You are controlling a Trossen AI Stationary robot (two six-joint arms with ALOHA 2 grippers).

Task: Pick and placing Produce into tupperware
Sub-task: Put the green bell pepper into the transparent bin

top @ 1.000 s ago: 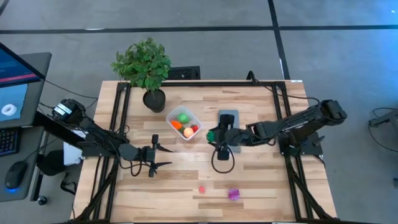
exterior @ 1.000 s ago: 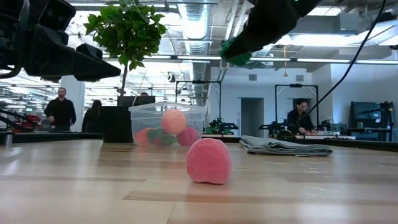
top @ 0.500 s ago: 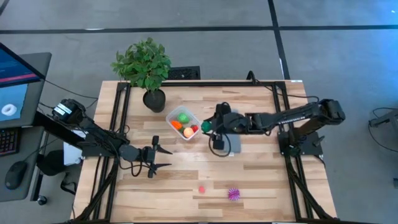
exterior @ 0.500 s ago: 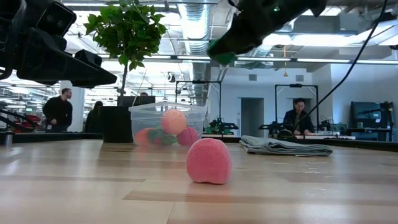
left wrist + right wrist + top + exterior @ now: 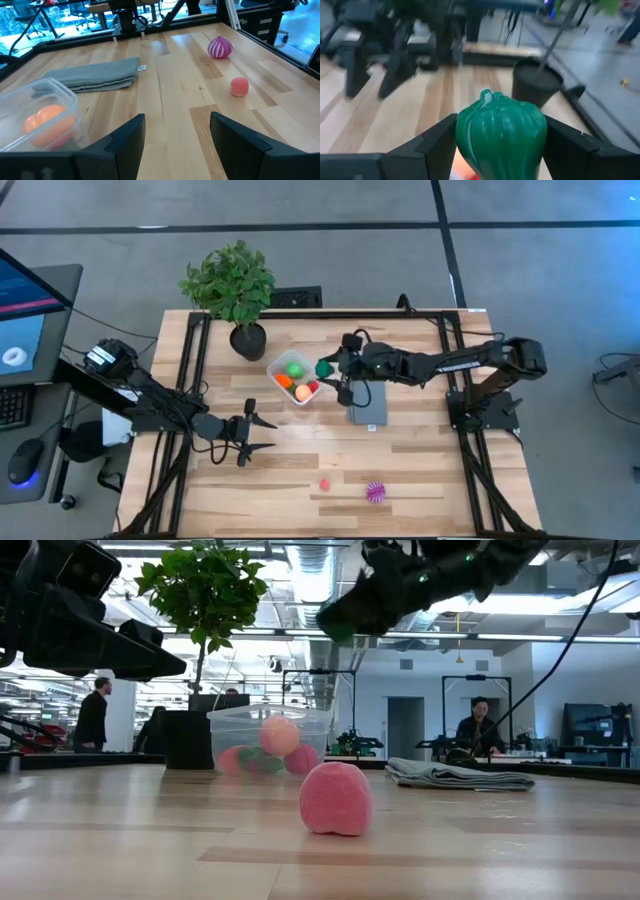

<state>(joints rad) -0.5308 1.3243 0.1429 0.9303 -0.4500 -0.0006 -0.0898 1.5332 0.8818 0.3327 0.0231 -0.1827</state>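
The clear tupperware (image 5: 294,378) stands on the table in front of the plant pot, holding a green ball, orange pieces and a red piece; it also shows in the low view (image 5: 270,738) and the left wrist view (image 5: 35,115). My right gripper (image 5: 326,369) hovers at the tupperware's right rim, shut on a dark green ribbed piece (image 5: 501,131). A pink piece (image 5: 324,484) and a striped purple onion (image 5: 376,491) lie near the table's near edge. My left gripper (image 5: 262,432) is open, above the table to the left of centre. My right gripper pinches the dark green piece (image 5: 501,131) between its two fingers, one on each flank (image 5: 462,135). The fingers come level from the table's right. The piece is lifted clear of the table, its ribbed end pointing ahead of the fingers.
A leafy potted plant (image 5: 232,285) stands behind the tupperware near the far edge. A folded grey cloth (image 5: 368,402) lies right of the tupperware under my right arm. People and desks show in the room beyond. Bare wood lies between my left gripper and the pink piece.
My right gripper has carried the dark green piece toward the table's left and far edge, from over the grey cloth to the tupperware's right rim. The left arm has kept still.
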